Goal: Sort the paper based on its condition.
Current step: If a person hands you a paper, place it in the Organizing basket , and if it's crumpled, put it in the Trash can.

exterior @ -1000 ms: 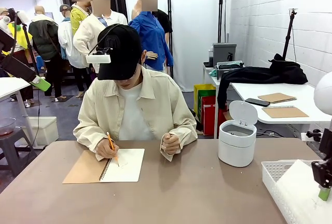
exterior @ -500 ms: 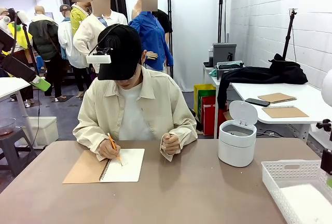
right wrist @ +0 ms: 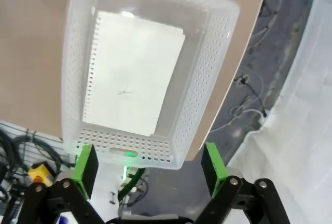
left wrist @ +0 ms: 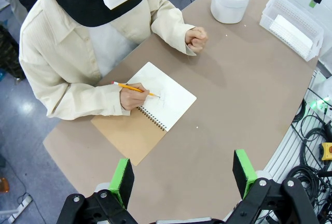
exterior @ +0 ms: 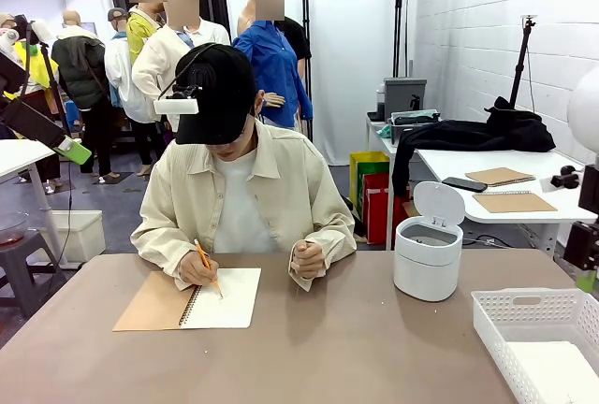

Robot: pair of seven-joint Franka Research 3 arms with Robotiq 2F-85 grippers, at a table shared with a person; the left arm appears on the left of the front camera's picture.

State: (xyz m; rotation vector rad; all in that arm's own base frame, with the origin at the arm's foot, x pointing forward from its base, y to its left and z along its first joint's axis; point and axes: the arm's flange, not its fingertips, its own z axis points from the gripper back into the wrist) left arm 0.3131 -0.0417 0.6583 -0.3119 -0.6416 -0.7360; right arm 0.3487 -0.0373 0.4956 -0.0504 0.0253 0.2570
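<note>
A person sits at the far side of a brown table [exterior: 356,348], head bent over an open spiral notebook [exterior: 225,296]. Their writing hand [exterior: 190,270] holds an orange pencil [exterior: 206,264] with its tip on the white page, and their other hand [exterior: 307,259] rests beside it as a loose fist. To the right stands a small white bin [exterior: 428,254] with its lid tipped up. At the near right corner sits a white perforated basket [exterior: 524,299], and a sheet of paper [exterior: 552,371] lies flat inside it. The right arm [exterior: 587,226] hangs just above and beyond the basket at the picture's edge. From the left wrist, looking down from high over the table, the left gripper [left wrist: 183,175] has its green pads spread wide apart with nothing between them. The notebook, the writing hand and the pencil lie well below, with the bin and basket at the far end. From the right wrist, the right gripper [right wrist: 149,163] hovers above the basket, its pads also wide apart and empty. The sheet rests on the basket's floor, flat, with punched holes along one edge and a faint pencil mark near its middle.
</note>
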